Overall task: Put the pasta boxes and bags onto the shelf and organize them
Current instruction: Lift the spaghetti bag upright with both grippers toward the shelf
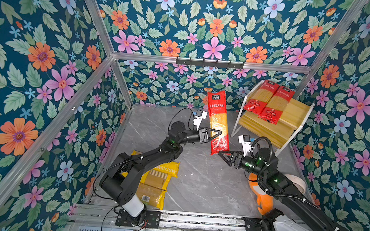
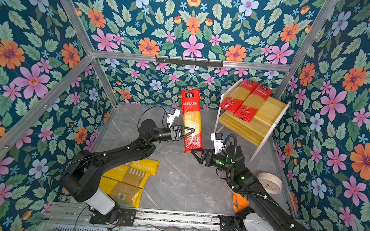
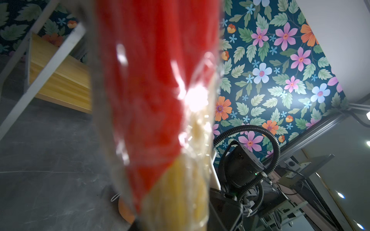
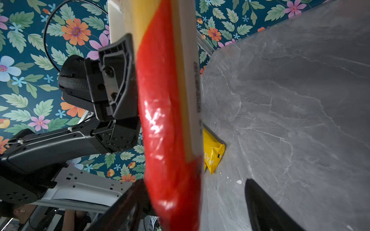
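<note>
- Top views, both of them, show the left end effector (image 1: pixel 216 133) closed tight on 1 red pasta pack (image 1: pixel 218 114), a little below its middle. The pack stands nearly upright in the air above the surface (image 1: pixel 208 185).
- The right end effector (image 1: pixel 222 154) is at the lower end of this same pack. In the right wrist view its jaws stand wide, with a clear gap on 1 side of the pack, so I judge it holds nothing.
- The shelf (image 1: pixel 297 111) stands at the back right, apart from the held pack. 2 red packs (image 1: pixel 268 100) lie side by side on its upper board, and bare wood shows beside them.
- The yellow packs (image 1: pixel 158 181) lie in a heap on the surface, partly under the left arm.
- The step in hand, I think, is bringing the 3rd red pack to the shelf.
- The next move calls for closing the right end effector on the lower end of this pack, before it goes to the bare wood. The right arm is close to that end and should stay there. The wrapper looks glossy, so the pack may tilt in the grip.
</note>
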You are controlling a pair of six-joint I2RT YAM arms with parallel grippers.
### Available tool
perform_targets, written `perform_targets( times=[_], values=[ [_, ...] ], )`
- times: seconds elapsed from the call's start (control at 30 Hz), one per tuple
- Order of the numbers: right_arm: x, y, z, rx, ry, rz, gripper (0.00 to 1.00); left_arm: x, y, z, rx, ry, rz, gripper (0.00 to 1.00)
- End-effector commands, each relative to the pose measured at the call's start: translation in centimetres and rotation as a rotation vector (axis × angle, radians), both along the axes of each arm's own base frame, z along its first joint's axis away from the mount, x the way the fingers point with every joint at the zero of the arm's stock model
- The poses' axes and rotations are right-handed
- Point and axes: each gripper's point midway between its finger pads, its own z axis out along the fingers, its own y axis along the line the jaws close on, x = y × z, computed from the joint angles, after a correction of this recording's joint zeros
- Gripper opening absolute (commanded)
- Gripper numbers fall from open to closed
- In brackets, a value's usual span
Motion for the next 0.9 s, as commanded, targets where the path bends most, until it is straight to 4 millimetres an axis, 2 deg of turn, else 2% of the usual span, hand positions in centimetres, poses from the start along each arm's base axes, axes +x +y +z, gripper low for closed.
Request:
perform_targets(
  times=[0.0, 0.1, 0.3, 0.4, 0.57, 0.63, 0.77, 0.87],
  values=[
    [0.3, 0.3, 2.5, 0.079, -0.066, 0.003, 0.76, -1.2, -0.3, 3.1, -0.081, -0.104, -0.024, 0.3],
    [0.5, 0.2, 3.1, 0.111, -0.091, -0.009, 0.68, -1.7, -0.9, 3.5, -0.095, -0.108, -0.044, 0.3],
    [0.7, -0.5, 4.3, 0.154, -0.132, -0.056, 0.43, -1.9, -1.8, 4.5, -0.13, -0.102, -0.084, 0.31],
    [0.9, -0.8, 5.0, 0.178, -0.148, -0.081, 0.42, -1.9, -2.2, 4.5, -0.131, -0.099, -0.097, 0.31],
    [1.6, -1.1, 5.8, 0.211, -0.166, -0.118, 0.53, -1.7, -2.4, 4.5, -0.131, -0.097, -0.108, 0.31],
    [1.7, -1.1, 6.2, 0.219, -0.175, -0.12, 0.52, -1.8, -2.4, 4.6, -0.133, -0.098, -0.108, 0.31],
    [1.7, -0.9, 6.6, 0.225, -0.182, -0.107, 0.31, -1.8, -2.4, 4.8, -0.135, -0.103, -0.111, 0.31],
    [1.7, -1.0, 6.9, 0.231, -0.192, -0.111, 0.17, -1.8, -2.4, 5.1, -0.138, -0.107, -0.112, 0.39]
  ],
)
